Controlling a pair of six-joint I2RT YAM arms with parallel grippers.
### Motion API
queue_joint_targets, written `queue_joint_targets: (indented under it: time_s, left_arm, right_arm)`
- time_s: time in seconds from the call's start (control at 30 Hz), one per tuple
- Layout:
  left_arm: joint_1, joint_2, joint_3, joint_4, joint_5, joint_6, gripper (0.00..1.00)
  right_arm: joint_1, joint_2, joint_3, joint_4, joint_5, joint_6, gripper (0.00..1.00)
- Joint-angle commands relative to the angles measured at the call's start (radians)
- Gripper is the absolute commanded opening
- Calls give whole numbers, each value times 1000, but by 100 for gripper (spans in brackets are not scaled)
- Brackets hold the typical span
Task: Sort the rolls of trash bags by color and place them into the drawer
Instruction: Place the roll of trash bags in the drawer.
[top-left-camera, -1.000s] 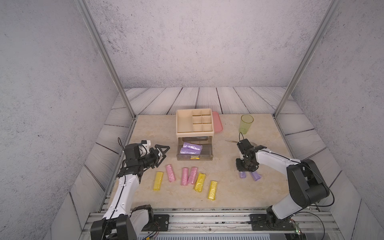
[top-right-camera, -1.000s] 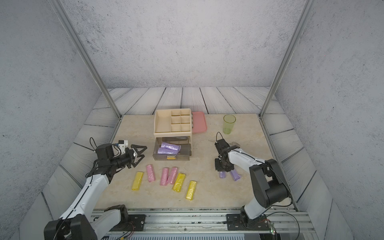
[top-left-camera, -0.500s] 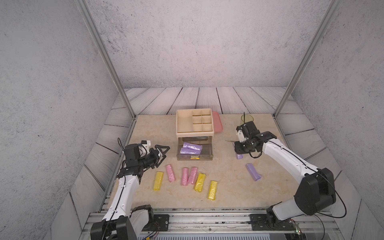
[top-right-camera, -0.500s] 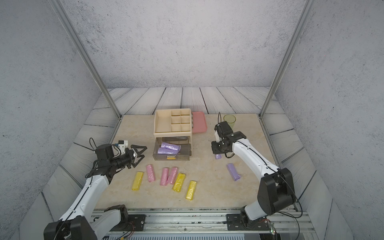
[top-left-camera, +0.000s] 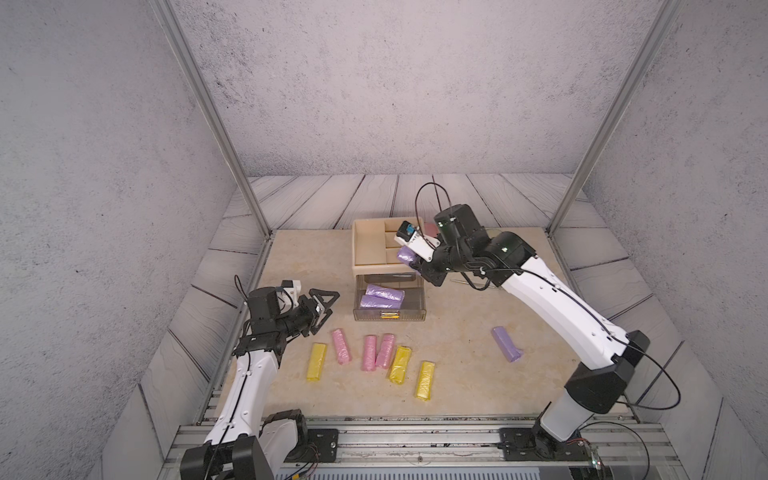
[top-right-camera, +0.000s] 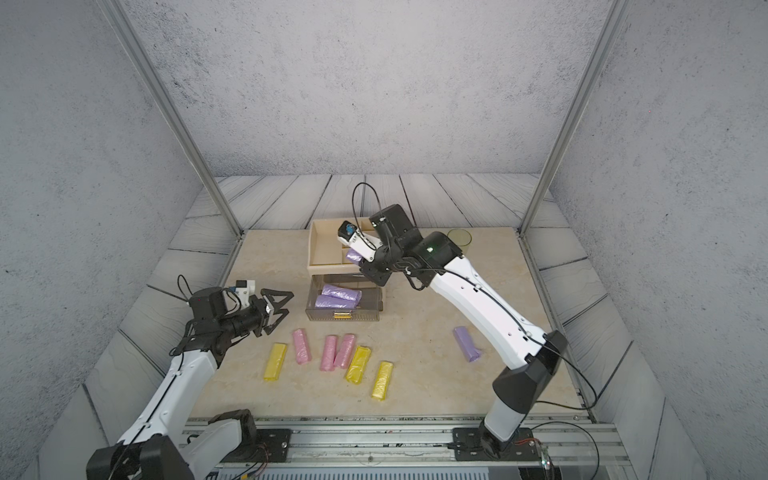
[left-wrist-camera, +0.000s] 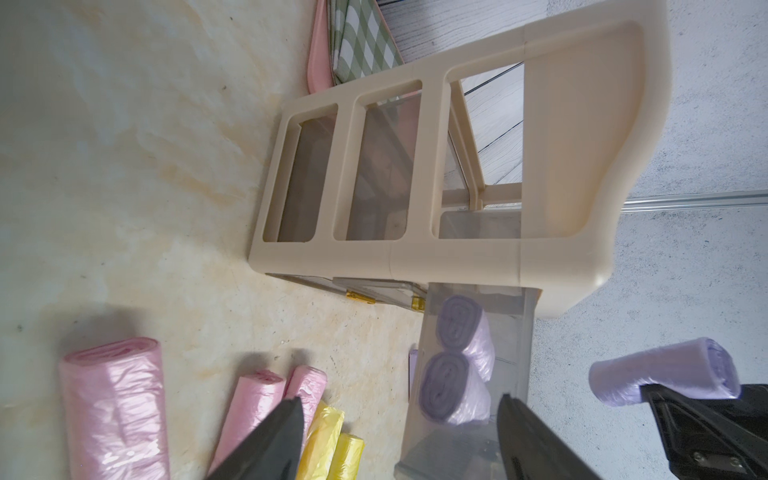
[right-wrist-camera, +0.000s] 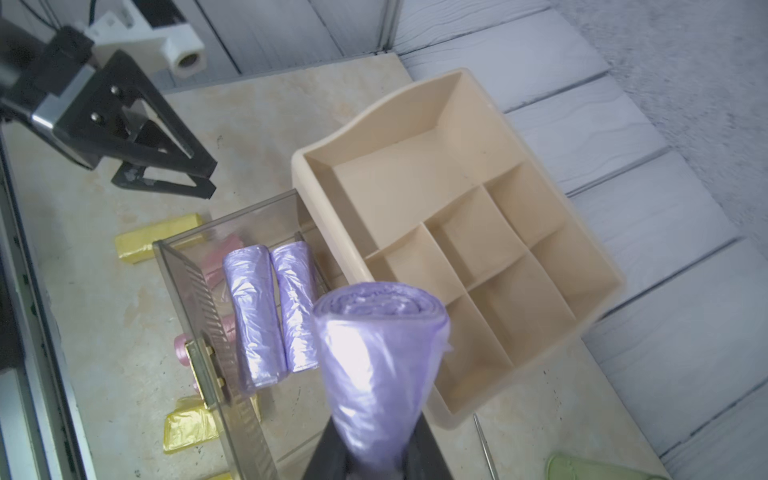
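Rolls of crinkly purple plastic lie in a translucent drawer.

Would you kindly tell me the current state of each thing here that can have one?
Drawer: open.
Two purple rolls: lying side by side inside the drawer.
Right gripper: shut on third purple roll, raised off the table.
Left gripper: open, empty.
Fourth purple roll: lying loose on the table.
Three pink rolls: lying on the table.
Three yellow rolls: lying on the table.
Top tray: compartments empty.
Green cup: upright.
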Motion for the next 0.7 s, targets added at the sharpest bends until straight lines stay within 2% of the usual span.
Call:
queue_joint_targets:
  time_s: [0.0, 0.17, 0.5, 0.67]
  left_arm:
    - [-7, -20, 6, 19, 10, -16, 79]
    - [-8, -23, 8, 21, 15, -21, 79]
    - [-8, -20, 7, 22, 24, -23, 79]
    - [-8, -22, 8, 22, 28, -21, 79]
  right_arm:
    - [46, 111, 98, -131, 38, -173, 21]
    - [109, 228, 182, -178, 154, -270, 25]
    - [140, 274, 179, -118, 270, -310, 38]
    - [152, 277, 152, -56, 360, -304, 50]
